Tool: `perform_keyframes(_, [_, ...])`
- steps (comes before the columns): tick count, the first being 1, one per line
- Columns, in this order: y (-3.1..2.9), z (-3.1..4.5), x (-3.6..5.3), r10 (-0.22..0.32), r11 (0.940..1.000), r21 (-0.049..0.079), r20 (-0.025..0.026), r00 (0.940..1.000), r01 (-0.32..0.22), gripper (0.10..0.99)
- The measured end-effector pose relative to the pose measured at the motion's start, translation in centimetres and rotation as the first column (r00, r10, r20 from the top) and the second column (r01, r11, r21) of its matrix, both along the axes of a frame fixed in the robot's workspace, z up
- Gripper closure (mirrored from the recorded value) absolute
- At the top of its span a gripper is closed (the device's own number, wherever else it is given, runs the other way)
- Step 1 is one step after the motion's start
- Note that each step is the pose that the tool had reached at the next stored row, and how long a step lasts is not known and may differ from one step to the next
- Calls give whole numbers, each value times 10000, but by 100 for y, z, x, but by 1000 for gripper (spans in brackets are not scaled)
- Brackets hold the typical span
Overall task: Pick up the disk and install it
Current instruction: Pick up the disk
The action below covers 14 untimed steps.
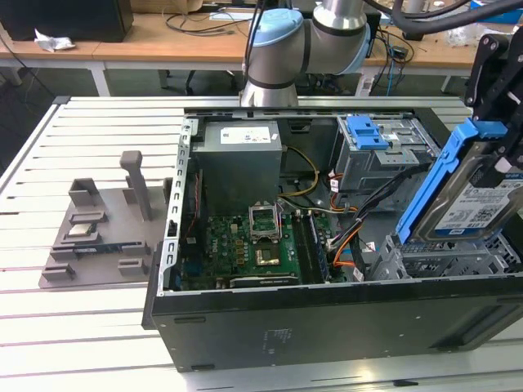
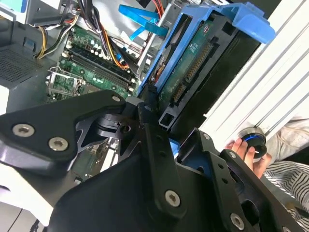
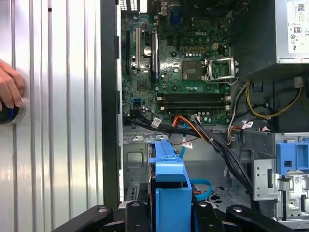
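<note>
Grips the disk [image 1: 476,204] in the tool [image 1: 499,163], fingers [image 2: 154,145] closed on its blue carrier rails. Holds it tilted, lower edge close above the metal drive cage [image 1: 433,261] at the exterior view's right end of the open computer case [image 1: 327,327]. Beside the case, on the slatted counter [image 3: 58,96], a hand [image 3: 9,87] resting on a round black knob [image 3: 8,115].

Even, bright overhead room light fills the exterior view. It gives the pale slatted metal table [image 1: 98,327] a soft sheen and puts a mild glare on the silver disk in blue plastic rails [image 1: 482,208] at the exterior view's right. Inside the open black computer case [image 1: 327,327], the green motherboard [image 1: 216,245] sits in dimmer shade, and in both wrist views the table's slats wash out to near-white streaks.
</note>
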<state>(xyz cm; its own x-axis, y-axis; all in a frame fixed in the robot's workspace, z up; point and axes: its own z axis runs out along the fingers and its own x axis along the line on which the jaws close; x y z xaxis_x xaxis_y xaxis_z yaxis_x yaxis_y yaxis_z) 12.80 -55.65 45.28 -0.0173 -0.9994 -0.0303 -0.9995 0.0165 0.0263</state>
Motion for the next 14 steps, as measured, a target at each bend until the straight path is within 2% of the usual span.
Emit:
perform_keyframes(3, [1,-33,28,1,10000,0,-17,10000,-1,722])
perform_keyframes(14, [3,-38,46,0,10000,0,-19,10000,0,722])
